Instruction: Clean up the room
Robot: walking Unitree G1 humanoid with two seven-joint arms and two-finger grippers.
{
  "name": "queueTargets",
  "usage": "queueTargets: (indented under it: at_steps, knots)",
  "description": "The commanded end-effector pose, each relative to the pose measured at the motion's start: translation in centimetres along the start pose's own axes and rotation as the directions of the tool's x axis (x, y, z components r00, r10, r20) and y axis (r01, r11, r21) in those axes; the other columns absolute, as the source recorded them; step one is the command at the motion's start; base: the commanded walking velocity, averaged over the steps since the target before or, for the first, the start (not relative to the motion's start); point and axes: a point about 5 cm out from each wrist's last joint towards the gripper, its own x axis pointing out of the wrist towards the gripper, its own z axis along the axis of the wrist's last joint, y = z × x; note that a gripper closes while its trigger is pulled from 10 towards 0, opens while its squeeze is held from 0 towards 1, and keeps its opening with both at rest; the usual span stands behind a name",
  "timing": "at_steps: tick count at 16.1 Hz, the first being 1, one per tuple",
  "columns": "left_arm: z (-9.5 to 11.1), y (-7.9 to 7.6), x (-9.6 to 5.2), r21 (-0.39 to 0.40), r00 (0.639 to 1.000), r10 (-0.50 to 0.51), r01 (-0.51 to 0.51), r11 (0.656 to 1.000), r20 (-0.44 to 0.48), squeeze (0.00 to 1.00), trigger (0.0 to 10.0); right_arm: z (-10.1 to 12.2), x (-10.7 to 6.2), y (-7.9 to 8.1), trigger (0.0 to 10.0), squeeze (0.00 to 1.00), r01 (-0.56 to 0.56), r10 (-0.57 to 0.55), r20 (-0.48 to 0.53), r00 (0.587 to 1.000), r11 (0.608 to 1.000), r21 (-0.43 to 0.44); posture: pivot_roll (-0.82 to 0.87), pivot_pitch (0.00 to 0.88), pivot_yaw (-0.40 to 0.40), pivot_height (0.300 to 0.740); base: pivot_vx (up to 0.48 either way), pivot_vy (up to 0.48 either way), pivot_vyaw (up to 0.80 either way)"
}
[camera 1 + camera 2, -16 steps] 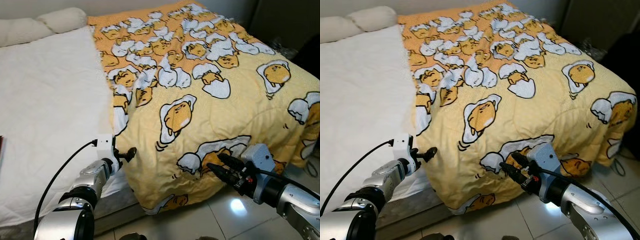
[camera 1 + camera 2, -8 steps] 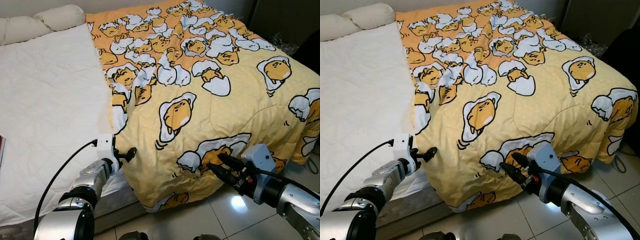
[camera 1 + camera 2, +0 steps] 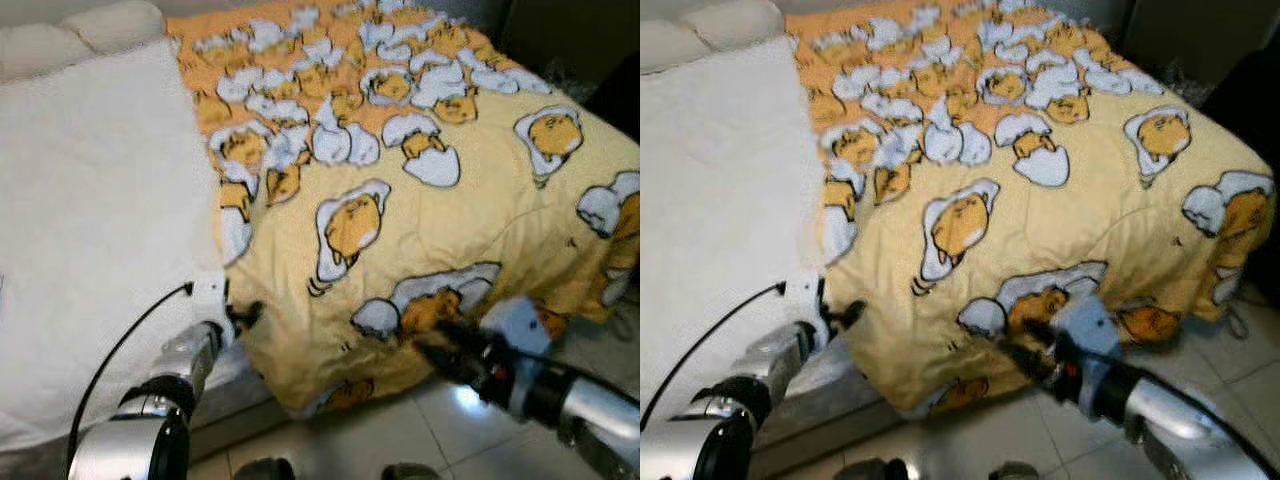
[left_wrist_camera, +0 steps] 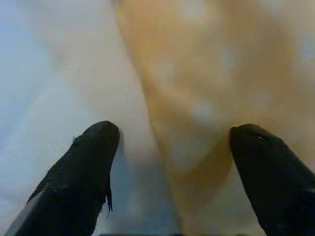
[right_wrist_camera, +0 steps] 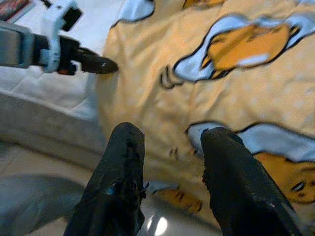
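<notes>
Quilt (image 3: 420, 200): yellow with an egg-character print, spread over the right half of the bed (image 3: 90, 220); its near edge hangs over the foot of the bed toward the tiled floor (image 3: 460, 440), and its left edge runs along the bare white sheet.
Pillows (image 3: 70, 30): white, at the far left of the bed.
Left end effector (image 3: 245, 316): at the quilt's near left corner; in the left wrist view its two black fingers (image 4: 83, 167) stand wide apart, with the folded quilt edge between them and nothing gripped.
Right end effector (image 3: 1015, 345): at the overhanging near edge, below a printed egg; fingers (image 5: 123, 162) parted in the right wrist view, well above the cloth and holding nothing.
Image quality: both head views are blurred, so contact with the cloth cannot be confirmed.
Handling (judgement): soft, padded and limp; probably light but bulky. It will sag and slide between hold points instead of keeping shape.
Hold points (judgement): the thick hemmed edge at the near left corner and the hanging near edge, one per end effector, pinching a full fold rather than a single thin layer.
Risk (judgement): a shallow pinch may slip off.
</notes>
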Motion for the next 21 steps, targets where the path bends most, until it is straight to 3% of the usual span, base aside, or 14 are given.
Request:
queueTargets:
  at_steps: [1,11,14,15,17,18,19,21]
  knots:
    - [-0.5,0.5,-0.2,0.024,0.999,0.030,-0.029,0.999,-0.016,0.00,0.0,0.4,0.0,0.4,10.0,0.00,-0.023,0.023,0.006,1.000,1.000,-0.008,-0.21,0.096,0.084,0.740,0.000,0.000,0.00]
    - [0.7,0.2,0.0,-0.007,0.999,0.005,-0.005,1.000,0.043,0.00,0.0,-0.1,0.6,0.2,10.0,0.00,0.002,-0.003,0.026,1.000,1.000,0.018,-0.17,0.039,0.102,0.740,0.000,0.000,0.00]
    - [0.0,0.4,-0.3,0.024,0.998,-0.023,0.022,0.999,0.054,0.00,0.0,0.0,1.3,0.1,10.0,0.00,0.006,-0.006,0.035,0.999,1.000,0.019,-0.17,0.025,0.108,0.740,0.000,0.000,0.00]
    - [0.1,0.7,-0.4,0.035,0.997,-0.006,0.003,0.999,0.080,0.00,0.0,0.1,1.4,0.1,10.0,0.00,0.010,-0.011,0.039,0.999,1.000,0.017,-0.18,0.025,0.106,0.740,0.000,0.000,0.00]
    - [1.2,2.9,-0.9,0.015,0.973,0.160,-0.165,0.986,0.166,0.00,0.0,0.1,1.1,-0.1,10.0,0.00,0.016,-0.016,0.038,0.999,1.000,0.016,-0.17,0.032,0.097,0.740,0.000,0.000,0.00]
    - [1.4,3.9,-1.1,-0.047,0.959,0.223,-0.218,0.975,0.174,0.00,5.3,0.0,0.9,-0.1,10.0,0.00,0.011,-0.012,0.030,0.999,1.000,0.017,-0.18,0.042,0.091,0.740,0.000,0.000,0.00]
    - [1.6,3.5,-1.0,-0.159,0.971,0.144,-0.114,0.981,0.192,1.00,10.0,-0.1,0.9,0.1,10.0,0.00,0.000,-0.001,0.023,1.000,1.000,0.017,-0.18,0.048,0.087,0.740,0.000,0.000,0.00]
    - [1.7,2.3,-0.7,-0.250,0.978,-0.005,0.058,0.966,0.209,1.00,10.0,0.0,0.7,0.3,10.0,0.00,-0.019,0.019,0.017,1.000,1.000,0.018,-0.19,0.077,0.084,0.740,0.000,0.000,0.00]
